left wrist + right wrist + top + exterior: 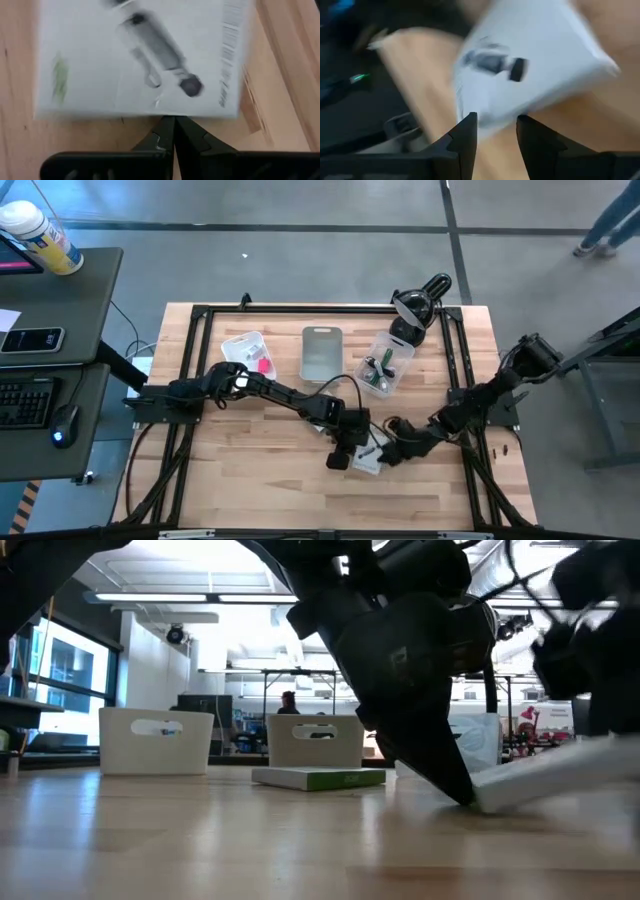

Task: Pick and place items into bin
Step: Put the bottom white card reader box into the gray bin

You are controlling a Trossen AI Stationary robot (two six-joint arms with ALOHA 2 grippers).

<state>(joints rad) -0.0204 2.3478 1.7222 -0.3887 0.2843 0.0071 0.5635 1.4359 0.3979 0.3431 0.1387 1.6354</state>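
Note:
A flat white box printed black [366,458] lies near the table's front middle. In the low view it is tilted [560,768], with its low edge [485,802] on the wood and its other end raised. My left gripper [338,460] is shut at that low edge [174,122]. My right gripper [385,452] is open at the box's opposite side, and the box's edge [492,117] shows in the gap between its fingers [496,125]. A pink block [262,362] lies in the left bin. A green pen and a black tool [380,368] lie in the right bin. My left gripper presses its shut fingertips [170,131] against the middle of the box's low edge [172,114]. The fingers slant down to the table [462,792]. That edge stays on the wood and the box tilts up away from them. My right gripper: I cannot tell whether its open fingers touch the box's raised edge.
Three bins stand in a row at the far side: a white one at the left [240,345], a grey one in the middle [321,352] and a clear one at the right [392,352]. A dark frame [200,315] borders the table. A flat white-and-green box [318,778] lies farther off in the low view.

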